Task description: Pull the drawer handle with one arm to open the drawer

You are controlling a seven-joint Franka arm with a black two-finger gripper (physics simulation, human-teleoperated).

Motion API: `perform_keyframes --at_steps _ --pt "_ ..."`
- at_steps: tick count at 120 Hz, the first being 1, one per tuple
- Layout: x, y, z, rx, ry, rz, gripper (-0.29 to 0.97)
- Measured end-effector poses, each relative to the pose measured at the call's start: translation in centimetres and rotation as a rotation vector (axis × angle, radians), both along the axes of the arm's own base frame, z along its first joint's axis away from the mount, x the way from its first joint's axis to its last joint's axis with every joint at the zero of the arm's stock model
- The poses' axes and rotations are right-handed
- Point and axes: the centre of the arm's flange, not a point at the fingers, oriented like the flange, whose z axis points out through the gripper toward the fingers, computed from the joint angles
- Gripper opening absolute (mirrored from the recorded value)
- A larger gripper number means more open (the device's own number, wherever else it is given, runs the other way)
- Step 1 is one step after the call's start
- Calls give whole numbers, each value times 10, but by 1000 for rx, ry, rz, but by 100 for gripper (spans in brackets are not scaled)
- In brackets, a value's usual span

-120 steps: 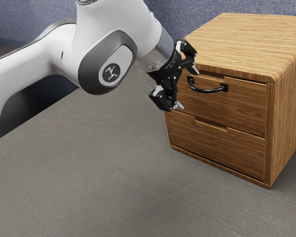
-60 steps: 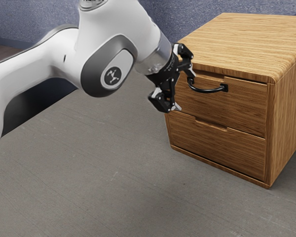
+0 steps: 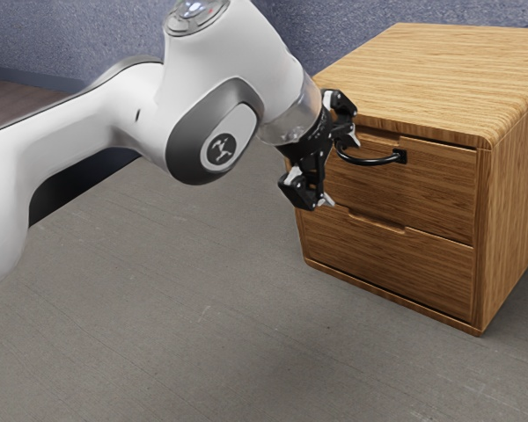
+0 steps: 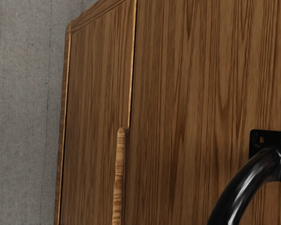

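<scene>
The upper drawer (image 3: pixel 427 189) looks shut, its front level with the cabinet (image 3: pixel 440 70), so the whole pull is left to do. The end effector (image 3: pixel 333 154) is spread wide and holds nothing. The black handle (image 3: pixel 374 161) lies just ahead of it, and I cannot tell whether a finger touches it.
</scene>
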Motion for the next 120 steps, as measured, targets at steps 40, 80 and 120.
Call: perform_keyframes --at_steps 40,80,120 --pt "-7 -11 -18 -13 21 -17 68" --pt "-56 -4 -13 -68 34 -36 68" --pt "-122 25 -10 -124 20 -36 68"
